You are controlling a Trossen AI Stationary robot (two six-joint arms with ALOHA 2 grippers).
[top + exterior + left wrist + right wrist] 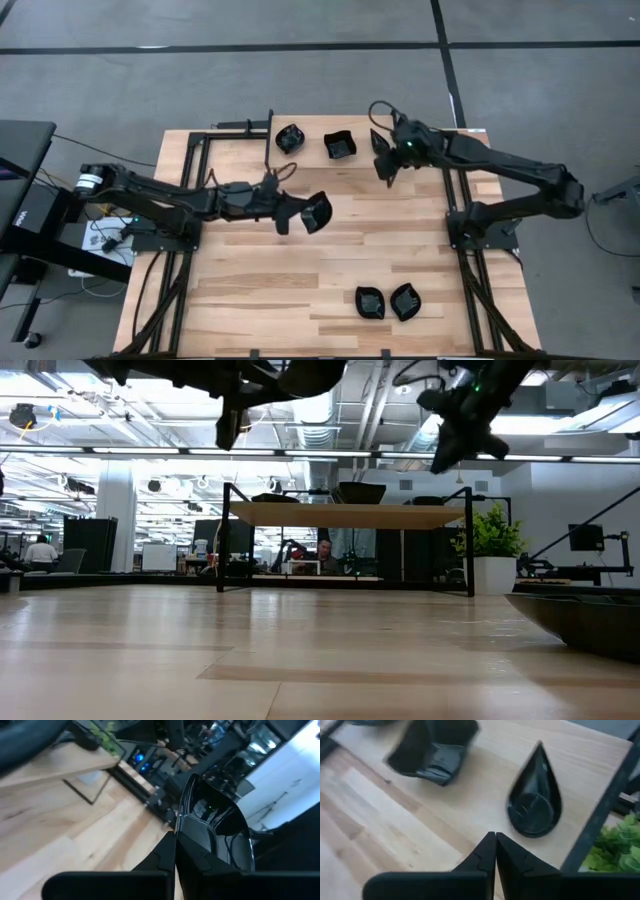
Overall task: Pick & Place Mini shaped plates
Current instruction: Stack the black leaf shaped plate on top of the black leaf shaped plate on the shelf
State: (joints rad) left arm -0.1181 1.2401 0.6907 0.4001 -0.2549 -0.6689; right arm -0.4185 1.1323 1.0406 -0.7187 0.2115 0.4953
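Several small glossy black dishes are in view. My left gripper (298,214) (175,851) is over the table's middle, shut on one black dish (318,212) (215,827). My right gripper (386,170) (495,851) hovers shut and empty over the far right part of the table. Just beyond it a teardrop dish (534,802) (379,141) lies flat on the wood. A square dish (432,747) (340,145) and a scalloped dish (289,137) rest along the far edge. Two more dishes (369,302) (405,300) sit near the near edge. My left gripper pinches the dish by its rim (181,837) between the two fingers, which come at it roughly level from the table's left side. The dish is lifted clear of the table and stands tilted on edge beyond the fingertips (165,852).
A green potted plant (615,845) stands off the table's far right corner, beside a dark frame bar (600,810). Black frame rails (190,170) run along the table's left and right sides. Bare wood (300,270) lies between the middle and the near pair of dishes.
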